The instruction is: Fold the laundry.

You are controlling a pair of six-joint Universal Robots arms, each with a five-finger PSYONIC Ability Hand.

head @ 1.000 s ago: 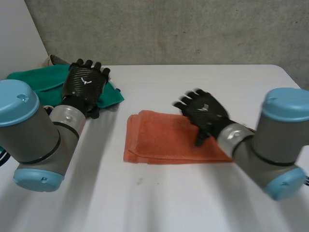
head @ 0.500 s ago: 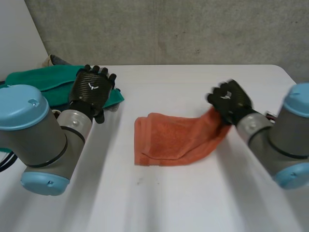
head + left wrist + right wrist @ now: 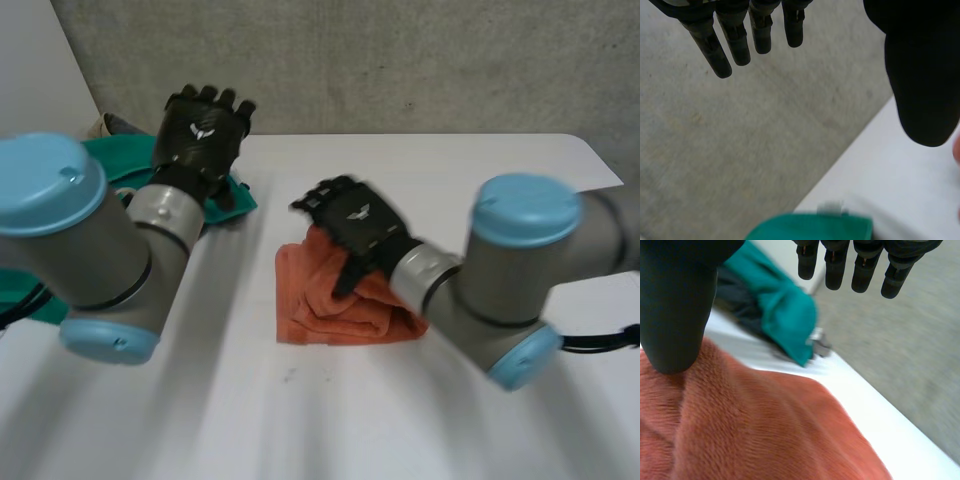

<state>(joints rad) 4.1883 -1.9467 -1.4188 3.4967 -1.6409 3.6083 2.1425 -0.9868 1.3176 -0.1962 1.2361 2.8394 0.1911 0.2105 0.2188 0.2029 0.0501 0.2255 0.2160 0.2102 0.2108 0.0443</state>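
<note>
We hold our right hand, fingers straight, over the orange towel; a green cloth lies at its ten o'clock.

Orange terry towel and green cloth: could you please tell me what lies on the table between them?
Only a bare strip of the white table separates the orange terry towel from the green cloth; the head view shows it.

Green cloth partly behind left arm
</note>
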